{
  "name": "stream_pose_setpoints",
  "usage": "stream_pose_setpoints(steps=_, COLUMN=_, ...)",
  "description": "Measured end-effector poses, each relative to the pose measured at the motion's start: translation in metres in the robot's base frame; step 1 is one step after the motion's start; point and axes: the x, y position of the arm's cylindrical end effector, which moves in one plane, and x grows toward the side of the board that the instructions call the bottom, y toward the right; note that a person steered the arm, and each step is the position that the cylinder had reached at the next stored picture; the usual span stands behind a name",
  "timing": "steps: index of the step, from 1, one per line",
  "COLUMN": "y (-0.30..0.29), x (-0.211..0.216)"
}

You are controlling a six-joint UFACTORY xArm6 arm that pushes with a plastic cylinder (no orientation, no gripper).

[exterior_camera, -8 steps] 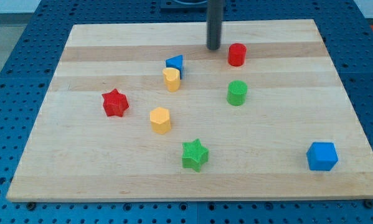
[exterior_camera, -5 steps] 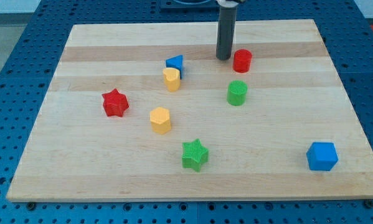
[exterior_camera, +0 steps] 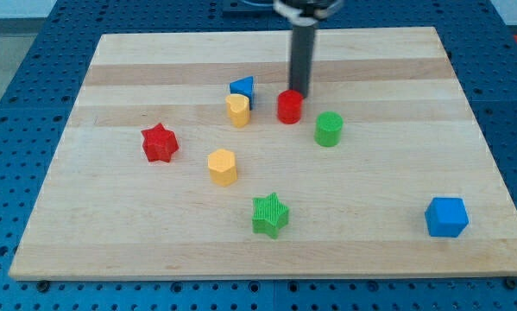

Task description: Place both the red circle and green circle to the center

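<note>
The red circle [exterior_camera: 290, 107] is a small red cylinder near the board's upper middle. My tip [exterior_camera: 298, 92] is right behind it, at its upper right edge, seemingly touching. The green circle [exterior_camera: 329, 129] stands just to the lower right of the red one, a small gap apart. The dark rod rises from the tip to the view's top.
A blue triangle [exterior_camera: 242, 88] and a yellow block [exterior_camera: 237, 111] sit left of the red circle. A red star [exterior_camera: 160, 142], another yellow block [exterior_camera: 223, 167], a green star [exterior_camera: 270, 214] and a blue cube [exterior_camera: 446, 217] lie on the wooden board [exterior_camera: 396, 86].
The red circle has been pushed down and to the left, from the upper right toward the middle. My tip moved with it. The green circle has not moved.
</note>
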Motion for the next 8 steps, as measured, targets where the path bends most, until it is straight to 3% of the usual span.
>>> stream_pose_setpoints(steps=1, y=0.007, x=-0.008)
stream_pose_setpoints(steps=2, y=0.056, x=-0.018)
stream_pose_setpoints(steps=4, y=0.151, x=0.021)
stream_pose_setpoints(steps=5, y=0.150, x=0.068)
stream_pose_setpoints(steps=6, y=0.119, x=0.081)
stream_pose_setpoints(steps=7, y=0.064, x=0.074)
stream_pose_setpoints(steps=8, y=0.053, x=0.073)
